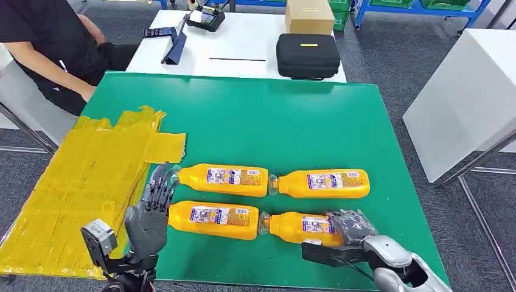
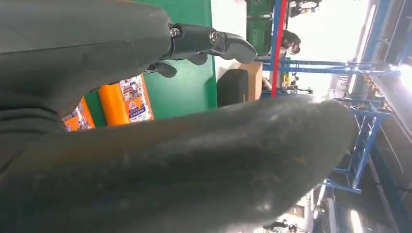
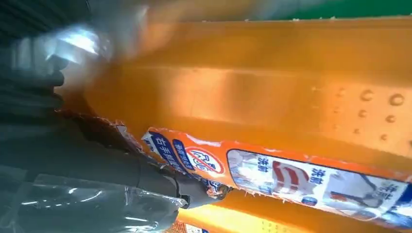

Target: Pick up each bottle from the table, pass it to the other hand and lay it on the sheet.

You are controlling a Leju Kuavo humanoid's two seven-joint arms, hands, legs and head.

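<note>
The right hand (image 1: 350, 226) lies over the base end of the near right bottle (image 1: 298, 226), its fingers (image 1: 341, 220) draped on the orange body; the right wrist view shows a finger pressed against the label, so the hand seems to be closing on the bottle, though it still rests on the green counter (image 1: 292, 121). To do this step well, I judge the fingers should wrap fully round the body rather than the slick label edge, then lift straight up so the neighbouring bottle is not nudged, keeping the bottle level for the pass. The left hand (image 1: 149, 213) waits near the edge of the yellow sheet (image 1: 79, 182), its fingers spread wide and holding nothing, just beside the cap end of the far left bottle (image 1: 225, 180). Four orange bottles lie on their sides in two rows of two: the others are the far right bottle (image 1: 325, 184) and the near left bottle (image 1: 213, 219). None lies on the one yellow sheet yet.
</note>
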